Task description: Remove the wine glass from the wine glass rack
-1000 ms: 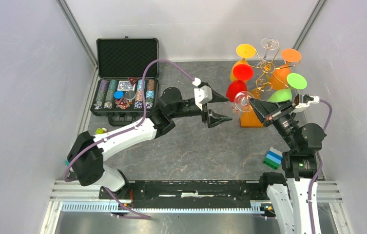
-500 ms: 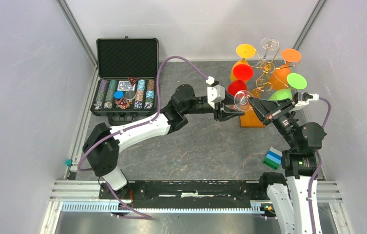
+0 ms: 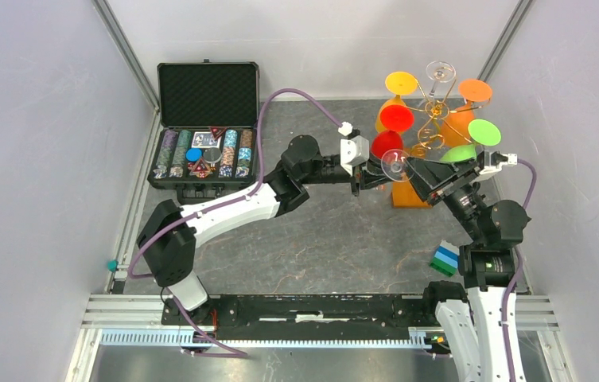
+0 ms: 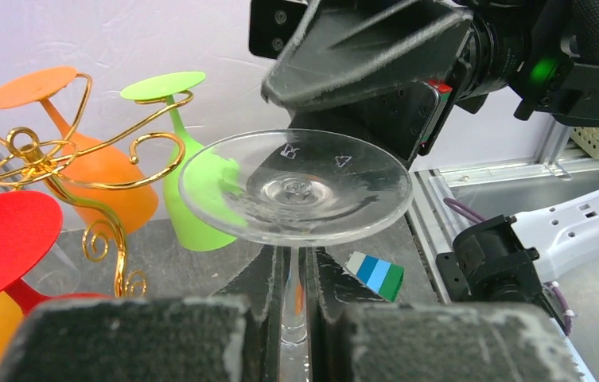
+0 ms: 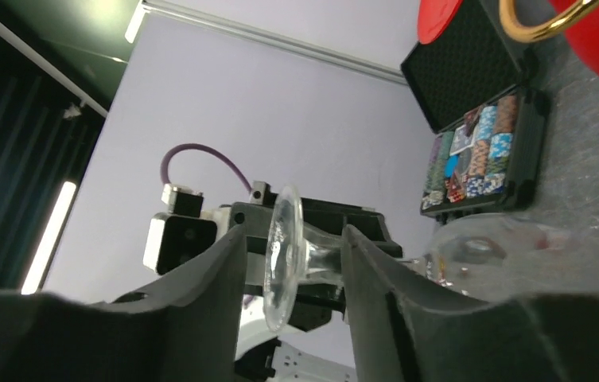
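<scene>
Step (judged): hand-over of the wine glass (image 3: pixel 394 163) between the arms, in mid-air.
Glass position: off the wine glass rack (image 3: pixel 406 196), up in the air just beside its wooden base, on the left arm's side, above the desk (image 3: pixel 320 239). No gold wire touches it in the left wrist view.
Left gripper (image 4: pixel 296 280): jaws clamped on the stem, just under the foot.
Right gripper (image 5: pixel 294 239): jaws apart. The foot stands edge-on between them with a gap on each side, so no grip.
Key relation: the stem crosses the left jaws squarely. The long axis runs from the foot, between the right jaws, to the bowl beyond one right finger. Both arms are at the glass; the left alone carries it.
Next move (judged): the right jaws need to back off without catching the foot's rim. The left arm can then draw the glass clear of the red glass (image 3: pixel 386 144) just beside it.
Risk (judged): thin stem, single pinch; the glass may pivot.
Writing: two small marks show on the foot, unreadable. Nothing legible on the chip case (image 3: pixel 204 135).
</scene>
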